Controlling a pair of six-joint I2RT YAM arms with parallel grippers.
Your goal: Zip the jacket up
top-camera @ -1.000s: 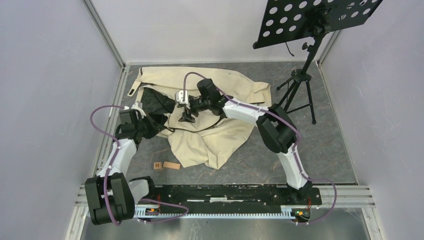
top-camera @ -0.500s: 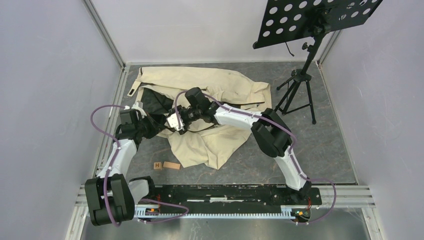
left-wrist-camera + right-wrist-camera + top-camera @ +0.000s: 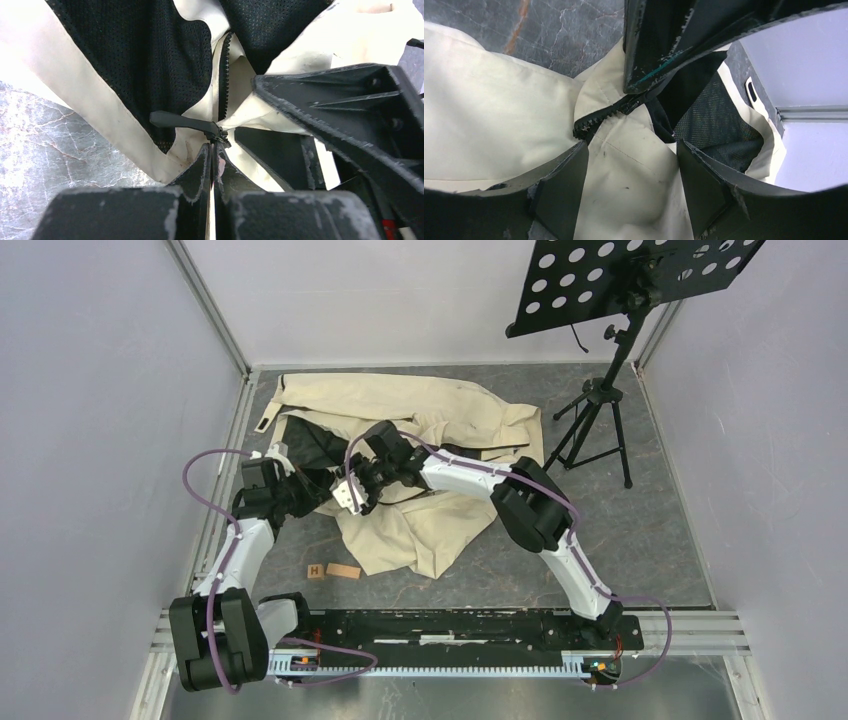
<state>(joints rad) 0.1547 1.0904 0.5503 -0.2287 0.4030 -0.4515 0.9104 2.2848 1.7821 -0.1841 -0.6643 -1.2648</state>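
Tightly closed at the hem, the left gripper [image 3: 214,150] is pinching the bottom end of the zipper between its two fingers, apparently to anchor the jacket [image 3: 420,405] so the fabric is not dragging along when the slider is drawn upward. Just above those fingertips, the dark zipper pull [image 3: 180,120] is sticking out sideways, free and ungrasped, while the zipper teeth [image 3: 223,75] are running away from the clamp between two folds of black mesh lining [image 3: 150,60]. The right gripper [image 3: 631,150] is hovering right beside the left one with its fingers spread apart, straddling cream fabric and gripping nothing. It looks to be lining up on the slider, though its wrist view is not showing the pull itself, only a short run of teeth emerging from under the left gripper's fingers. From overhead, both arms are meeting over the near left part of the garment, which is lying crumpled and mostly open across the far half of the grey table [image 3: 640,540], its lining showing at the left. The zipping appears barely begun, and a clean catch of the small tab is what the next move is calling for. Two small wooden blocks [image 3: 333,570] are sitting near the hem, and a music stand [image 3: 600,390] is standing well apart at the far right.
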